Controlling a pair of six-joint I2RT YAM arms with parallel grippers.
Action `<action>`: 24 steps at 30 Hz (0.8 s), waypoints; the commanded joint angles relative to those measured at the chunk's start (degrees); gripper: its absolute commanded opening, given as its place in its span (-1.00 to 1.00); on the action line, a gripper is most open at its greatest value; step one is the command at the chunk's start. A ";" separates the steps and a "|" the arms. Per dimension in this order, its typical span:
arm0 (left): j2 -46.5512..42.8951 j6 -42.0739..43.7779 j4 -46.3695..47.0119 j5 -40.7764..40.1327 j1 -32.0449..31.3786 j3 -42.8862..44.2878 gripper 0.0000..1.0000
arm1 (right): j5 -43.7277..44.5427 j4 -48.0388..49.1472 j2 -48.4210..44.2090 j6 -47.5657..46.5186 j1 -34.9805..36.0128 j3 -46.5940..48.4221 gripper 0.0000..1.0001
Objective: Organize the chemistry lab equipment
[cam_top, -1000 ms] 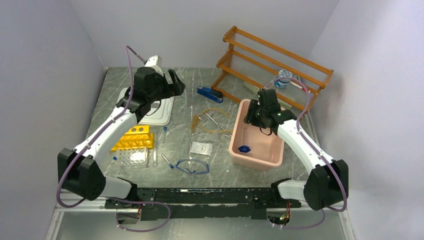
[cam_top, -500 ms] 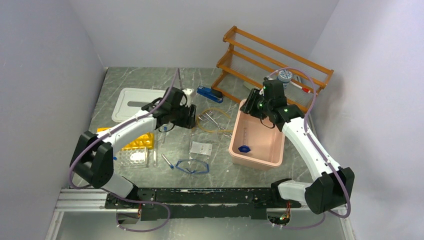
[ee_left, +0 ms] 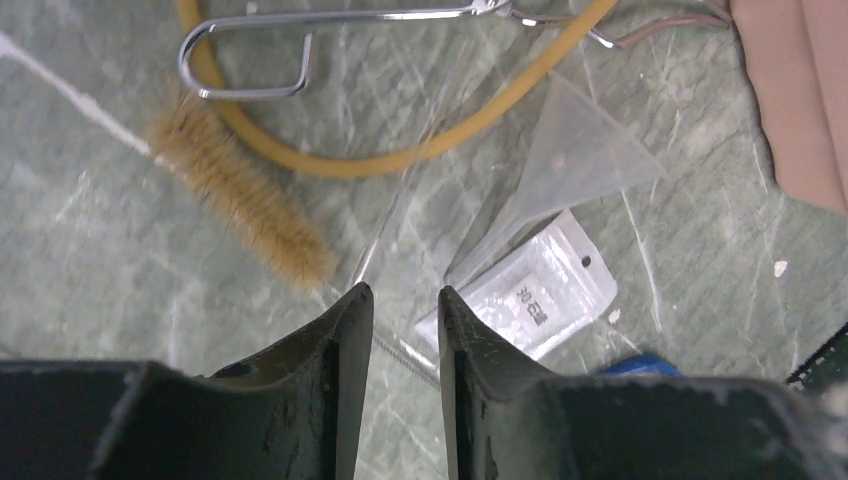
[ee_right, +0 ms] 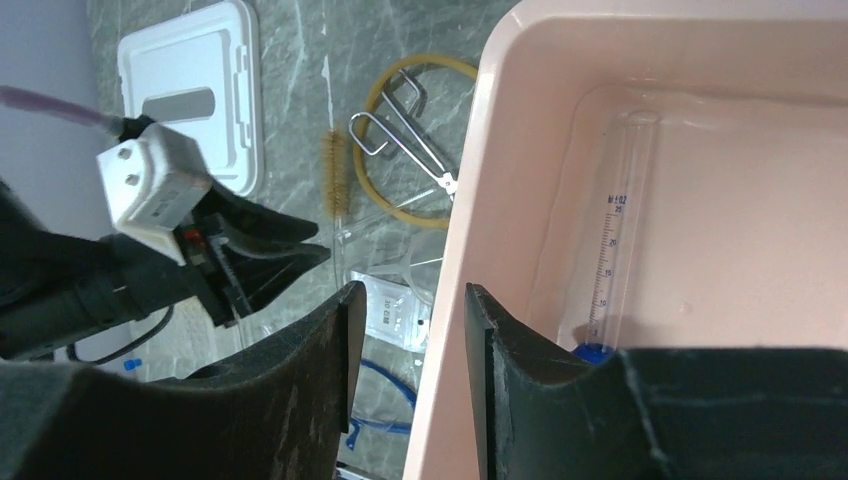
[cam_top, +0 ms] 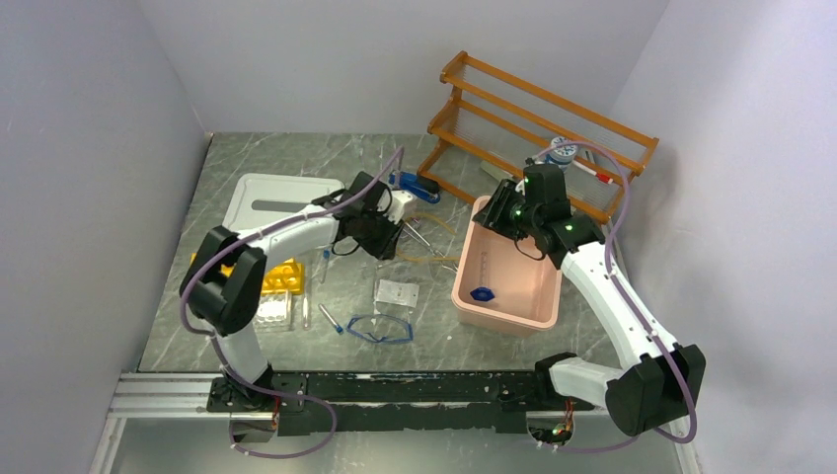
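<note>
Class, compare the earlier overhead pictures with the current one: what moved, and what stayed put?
The left gripper swung from over the white lid rightward to above the tan tubing, empty. The right gripper drew back toward the far edge of the pink bin, also empty. The goggles and packet stayed put.

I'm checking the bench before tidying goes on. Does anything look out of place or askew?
No spill or breakage shows, but things lie loose: blue-capped tubes flat on the table beside the yellow rack, and the tan tubing with a wire clamp lying across it, next to a brush.
</note>
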 commanded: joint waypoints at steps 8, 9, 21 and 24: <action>11.33 10.49 -3.77 -0.63 -3.04 10.02 -0.28 | -0.10 -0.01 -1.31 -0.18 -0.01 -1.81 -0.12; 11.79 10.75 -4.27 -0.85 -3.28 10.17 -0.27 | 0.16 -0.25 -1.24 -0.46 0.04 -1.68 -0.12; 15.42 14.35 -6.32 -6.98 -4.44 9.44 -0.27 | 1.60 1.10 -0.72 -0.81 -0.01 -2.24 -0.12; 15.96 14.49 -6.69 -6.55 -4.61 10.11 -0.31 | 1.10 1.55 -0.07 -0.76 -0.01 -2.12 -0.11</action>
